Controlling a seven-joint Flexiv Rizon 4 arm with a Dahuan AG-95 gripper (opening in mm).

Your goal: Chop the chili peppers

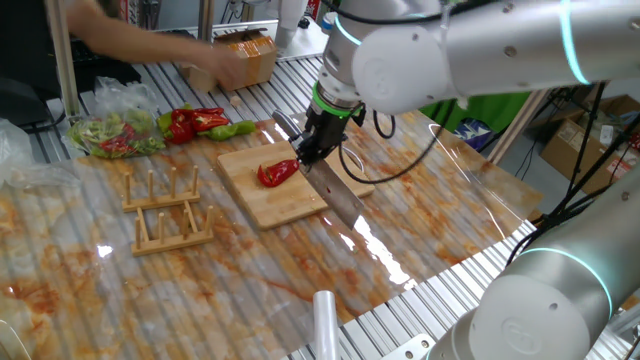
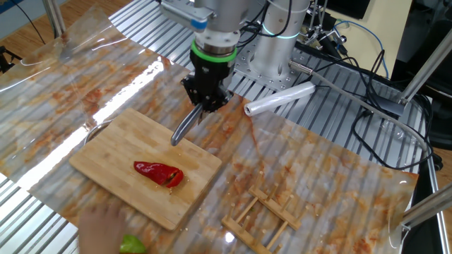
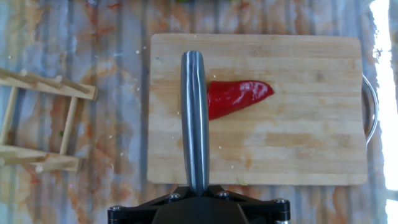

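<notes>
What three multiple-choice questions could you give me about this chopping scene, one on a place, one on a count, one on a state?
1. Where does the glossy red chili pepper lie?
A. on the bamboo cutting board
B. on the wooden peg rack
C. on the bare table

2. How many peppers are on that board?
A. three
B. one
C. none

3. What is the end effector doing?
A. open, empty
B. shut on the steel-bladed knife
C. shut on the pepper

Answers: 1 A, red on bamboo in every view; 2 B, a single pepper there; 3 B, the blade juts from between its fingers.
</notes>
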